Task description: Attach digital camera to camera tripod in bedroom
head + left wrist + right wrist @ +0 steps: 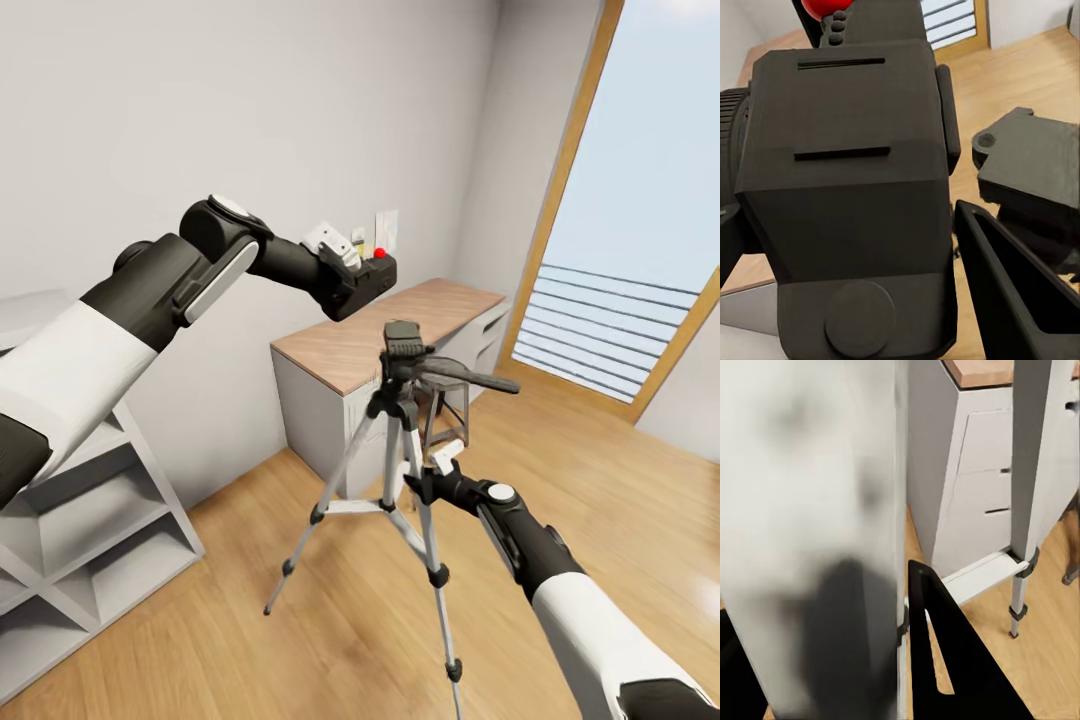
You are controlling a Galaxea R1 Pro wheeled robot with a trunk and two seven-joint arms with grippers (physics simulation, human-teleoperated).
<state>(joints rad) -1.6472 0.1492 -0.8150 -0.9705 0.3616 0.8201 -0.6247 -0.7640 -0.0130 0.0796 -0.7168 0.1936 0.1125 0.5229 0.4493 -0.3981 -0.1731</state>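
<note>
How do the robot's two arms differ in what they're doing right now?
The left gripper is raised above the camera tripod and holds the digital camera; the right gripper is low, clasping a tripod leg. The left arm reaches in from up high, the right from below. Both are white with black forearms.

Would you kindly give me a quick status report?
Left gripper shut on digital camera, above tripod head. Right gripper clamps a tripod leg. Nothing between camera and head.
</note>
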